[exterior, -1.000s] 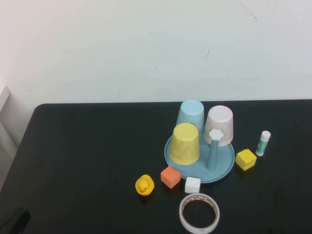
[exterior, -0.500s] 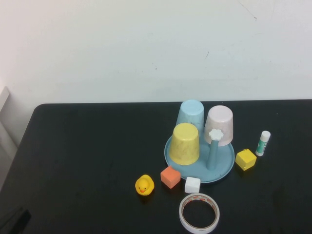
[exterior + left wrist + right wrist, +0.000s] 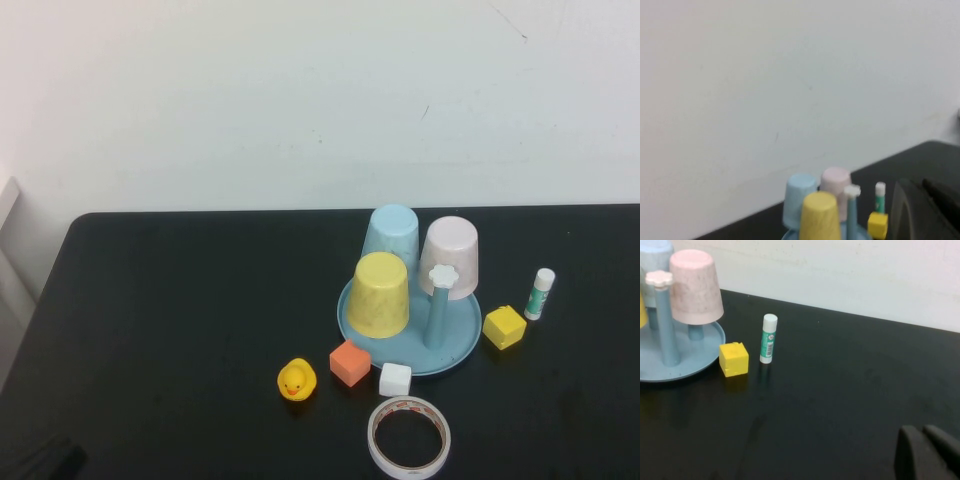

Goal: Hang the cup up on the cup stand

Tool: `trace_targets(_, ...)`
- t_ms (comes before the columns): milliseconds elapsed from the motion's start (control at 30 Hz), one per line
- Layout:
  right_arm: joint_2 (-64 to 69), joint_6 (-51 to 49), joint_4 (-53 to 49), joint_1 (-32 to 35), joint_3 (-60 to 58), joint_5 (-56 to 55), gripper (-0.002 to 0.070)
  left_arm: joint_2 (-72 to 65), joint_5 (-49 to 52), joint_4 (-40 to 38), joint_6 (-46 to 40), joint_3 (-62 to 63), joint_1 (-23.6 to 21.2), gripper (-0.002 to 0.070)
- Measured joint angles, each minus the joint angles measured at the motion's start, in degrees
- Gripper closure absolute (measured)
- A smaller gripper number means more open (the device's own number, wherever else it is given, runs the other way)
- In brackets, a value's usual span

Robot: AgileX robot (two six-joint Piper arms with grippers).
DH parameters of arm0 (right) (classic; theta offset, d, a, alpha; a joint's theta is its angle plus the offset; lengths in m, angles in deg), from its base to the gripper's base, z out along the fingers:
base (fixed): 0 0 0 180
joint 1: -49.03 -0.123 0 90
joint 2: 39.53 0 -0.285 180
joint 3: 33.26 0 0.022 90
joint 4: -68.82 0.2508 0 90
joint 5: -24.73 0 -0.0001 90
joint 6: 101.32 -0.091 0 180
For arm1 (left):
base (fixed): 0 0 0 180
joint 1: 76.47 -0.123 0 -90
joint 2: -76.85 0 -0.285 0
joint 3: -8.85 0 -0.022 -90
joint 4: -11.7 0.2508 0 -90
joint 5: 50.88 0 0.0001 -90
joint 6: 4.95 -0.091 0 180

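Note:
The yellow cup (image 3: pixel 381 294) sits upside down over a peg of the light-blue cup stand (image 3: pixel 455 347), near the dish's front left. It also shows in the left wrist view as the yellow cup (image 3: pixel 820 218). One blue peg with a white flower knob (image 3: pixel 443 276) stands bare at the front right. My left gripper (image 3: pixel 922 185) is shut and empty, far from the stand; only a dark part of that arm (image 3: pixel 48 463) shows at the table's near left corner. My right gripper (image 3: pixel 923 431) is shut and empty, low over the table to the right of the stand (image 3: pixel 690 360).
A light blue cup (image 3: pixel 393 236) and a pale pink cup (image 3: pixel 450 255) hang upside down on the rear pegs. Around the dish lie a yellow cube (image 3: pixel 504 327), a glue stick (image 3: pixel 540 293), a white cube (image 3: pixel 395 379), an orange cube (image 3: pixel 350 362), a rubber duck (image 3: pixel 296 380) and a tape roll (image 3: pixel 409 437).
The dark part of the left arm at the near left corner has slid a little lower and to the right. Cups and stand have not moved.

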State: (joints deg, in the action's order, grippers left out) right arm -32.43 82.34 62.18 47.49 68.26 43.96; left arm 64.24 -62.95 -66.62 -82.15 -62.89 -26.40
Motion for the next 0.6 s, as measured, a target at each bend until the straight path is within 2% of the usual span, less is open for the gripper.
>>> trace_targets(100,0.0,0.0,0.0,0.0,0.1,0.0,0.0677,0.0,3.0,26.6,26.7,-0.5,-3.1,0.0676)
trace_targets(167,0.0,0.0,0.0,0.0,0.1,0.0,0.0677,0.0,6.8,38.4,39.1,-0.6,-7.2,0.0676)
trace_targets(300,0.0,0.0,0.0,0.0,0.1,0.1,0.0677,0.1,18.9,52.6,57.4,-0.8,-20.4,0.0676)
trace_targets(367,0.0,0.0,0.0,0.0,0.1,0.2,0.0677,1.0,25.1,56.3,63.5,-0.8,-27.9,0.0676)
trace_targets(400,0.0,0.0,0.0,0.0,0.1,0.2,0.0677,2.4,28.7,59.1,67.1,-0.8,-34.0,0.0676)
trace_targets(500,0.0,0.0,0.0,0.0,0.1,0.2,0.0677,4.9,30.3,63.2,68.3,-1.7,-42.1,0.0676)
trace_targets(600,0.0,0.0,0.0,0.0,0.1,0.2,0.0677,5.4,29.9,67.0,67.9,-3.6,-47.5,0.0676)
